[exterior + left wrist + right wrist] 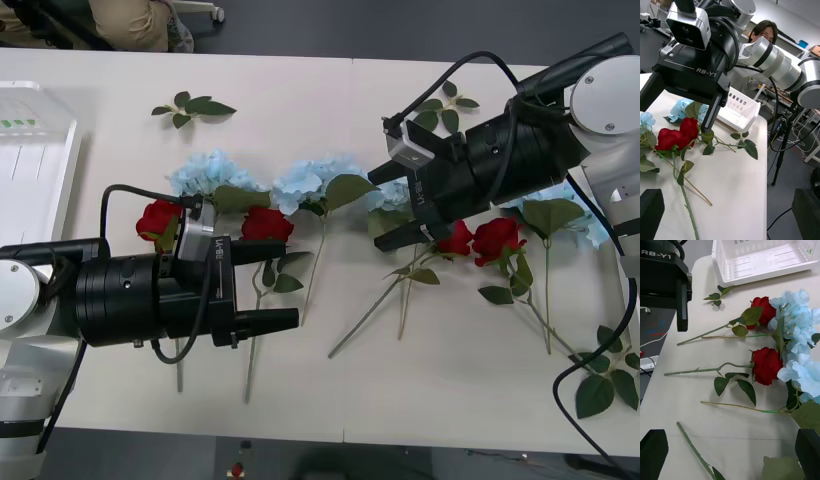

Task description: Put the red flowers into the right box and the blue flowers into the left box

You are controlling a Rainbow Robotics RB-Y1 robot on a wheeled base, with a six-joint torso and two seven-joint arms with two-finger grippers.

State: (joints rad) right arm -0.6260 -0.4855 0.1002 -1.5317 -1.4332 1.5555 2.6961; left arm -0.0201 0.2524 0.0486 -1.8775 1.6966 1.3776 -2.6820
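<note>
Two red flowers [266, 224] [158, 218] lie beside my left gripper [290, 283], which hovers open over their stems. Another pair of red flowers [478, 240] lies right by my right gripper [375, 212], also open and empty. Blue flowers [205, 175] [310, 180] lie in a row behind the roses, and one more [590, 220] shows past the right arm. The left box [30, 160] stands at the table's left edge. The right wrist view shows the left pair of roses [767, 365] with blue flowers [801, 315] beside them. The right box [738, 110] appears in the left wrist view.
Loose green leaf sprigs lie at the back [190, 107] [445, 105] and at the front right [605, 375]. Long stems [380, 305] spread toward the table's front edge. A black cable [600, 330] hangs from the right arm.
</note>
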